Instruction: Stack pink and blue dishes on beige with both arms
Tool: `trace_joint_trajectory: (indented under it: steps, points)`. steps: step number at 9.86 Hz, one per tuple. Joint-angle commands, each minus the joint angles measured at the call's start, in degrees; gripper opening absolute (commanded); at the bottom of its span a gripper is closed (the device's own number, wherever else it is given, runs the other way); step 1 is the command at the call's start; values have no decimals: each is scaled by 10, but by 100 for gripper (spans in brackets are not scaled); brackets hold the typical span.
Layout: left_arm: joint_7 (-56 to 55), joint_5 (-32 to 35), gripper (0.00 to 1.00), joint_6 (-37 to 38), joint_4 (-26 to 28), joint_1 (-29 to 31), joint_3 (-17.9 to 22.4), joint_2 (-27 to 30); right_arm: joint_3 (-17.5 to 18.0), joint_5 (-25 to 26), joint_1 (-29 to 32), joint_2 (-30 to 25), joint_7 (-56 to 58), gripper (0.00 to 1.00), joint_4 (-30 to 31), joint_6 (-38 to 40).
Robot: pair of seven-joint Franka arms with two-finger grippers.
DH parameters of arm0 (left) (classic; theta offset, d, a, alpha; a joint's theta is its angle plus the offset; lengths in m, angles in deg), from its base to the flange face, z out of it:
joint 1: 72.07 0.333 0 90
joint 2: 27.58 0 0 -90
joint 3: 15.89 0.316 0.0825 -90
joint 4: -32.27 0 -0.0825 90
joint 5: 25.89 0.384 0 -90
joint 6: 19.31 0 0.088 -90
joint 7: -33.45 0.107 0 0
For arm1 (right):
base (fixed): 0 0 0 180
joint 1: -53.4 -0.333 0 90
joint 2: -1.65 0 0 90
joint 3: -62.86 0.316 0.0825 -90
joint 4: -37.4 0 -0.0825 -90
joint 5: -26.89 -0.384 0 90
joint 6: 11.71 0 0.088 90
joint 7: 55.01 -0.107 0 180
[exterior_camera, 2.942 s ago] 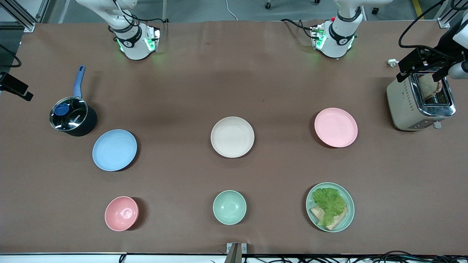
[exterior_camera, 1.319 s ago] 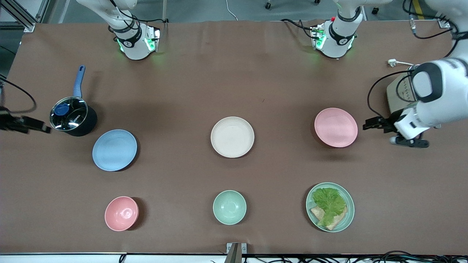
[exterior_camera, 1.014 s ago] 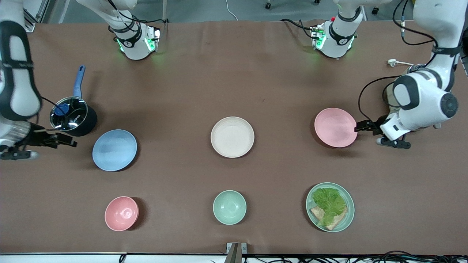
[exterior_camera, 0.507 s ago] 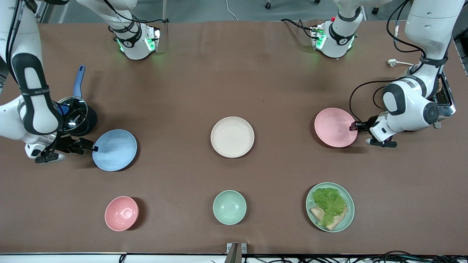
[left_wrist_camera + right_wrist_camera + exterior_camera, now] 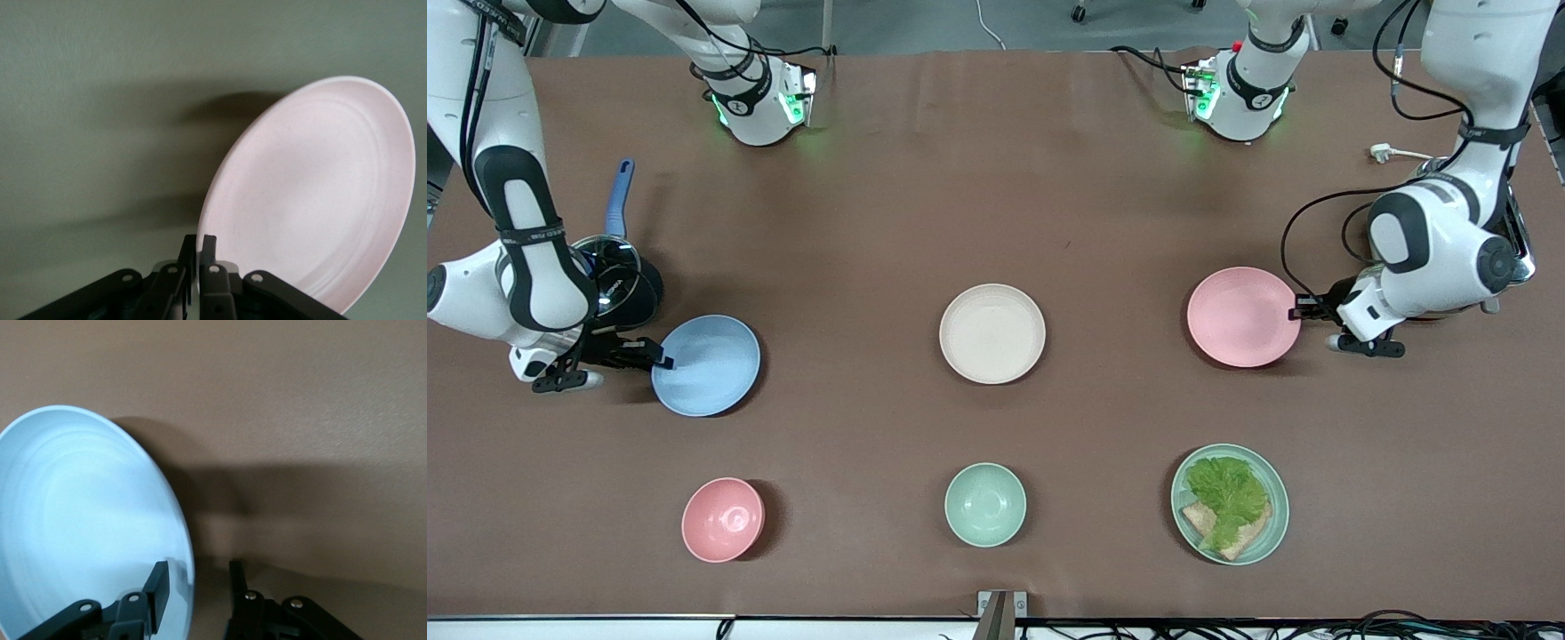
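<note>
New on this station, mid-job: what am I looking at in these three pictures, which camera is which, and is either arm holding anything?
Two robot arms work at a brown table. The big picture looks down from across it; the other two come from wrist cameras. The left tool is shut on the pink plate's rim. The right tool straddles the blue plate's rim, open. The beige plate lies between them. Nearer the camera: pink bowl, mint bowl, green plate with lettuce and bread.
</note>
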Motion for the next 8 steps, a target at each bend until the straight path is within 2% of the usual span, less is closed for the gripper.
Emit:
trace_joint_trajectory:
  steps: [1,2,3,5,6,8]
  points:
    - [-34,-10,1,29,8,1,-66,47,1,-18,-1,-14,-8,37,15,21]
    - [-113,-9,1,24,-11,-1,-123,34,1,-18,0,-14,-8,25,15,21]
    - [-187,-8,2,21,-35,-1,-183,10,1,-18,1,-14,-13,4,13,26]
    - [-360,5,2,-37,-88,-3,-300,-59,-4,-12,0,-17,-33,1,-24,72]
    - [-434,27,2,-76,-113,-9,-335,-95,-23,-3,-5,-20,-59,1,-55,115]
    - [-581,123,2,-100,-168,-13,-398,-171,-38,67,-8,-21,-148,1,-149,236]
